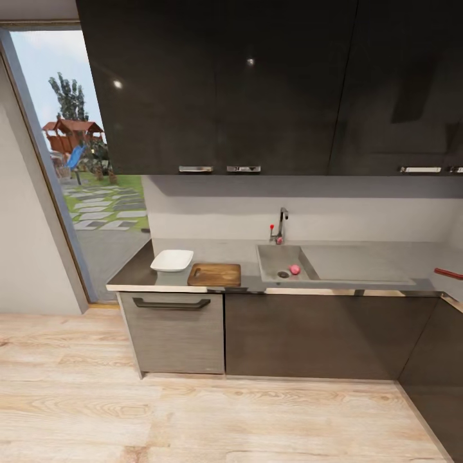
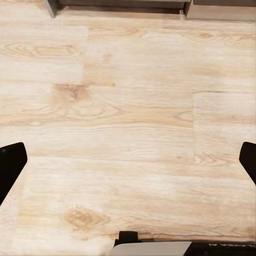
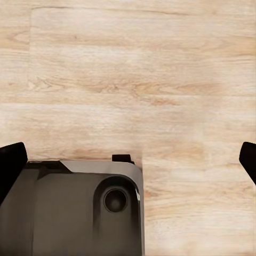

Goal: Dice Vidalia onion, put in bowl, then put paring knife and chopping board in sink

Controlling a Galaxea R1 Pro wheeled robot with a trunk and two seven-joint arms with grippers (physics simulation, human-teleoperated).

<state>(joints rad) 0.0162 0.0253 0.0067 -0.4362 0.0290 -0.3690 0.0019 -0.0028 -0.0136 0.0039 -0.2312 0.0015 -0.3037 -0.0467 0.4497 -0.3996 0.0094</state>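
In the head view the grey countertop [image 1: 225, 252] runs along the wall. The small pinkish-red Vidalia onion [image 1: 294, 269] lies in the sink [image 1: 275, 256] beside the round drain. The white square bowl [image 1: 172, 260] sits at the counter's left end, with the brown chopping board [image 1: 215, 274] just right of it at the front edge. A red knife handle [image 1: 448, 273] shows at the counter's far right; its blade is out of view. In the wrist views my left gripper [image 2: 128, 165] and right gripper [image 3: 128, 165] both hang open over the wooden floor, far from the counter.
Dark upper cabinets [image 1: 257, 83] hang above the counter, and a chrome tap [image 1: 281, 225] stands behind the basin. A drawer front with a black handle [image 1: 171, 303] sits below the bowl. An open doorway [image 1: 90, 193] lies to the left. Part of the robot's base [image 3: 80, 208] is under the right gripper.
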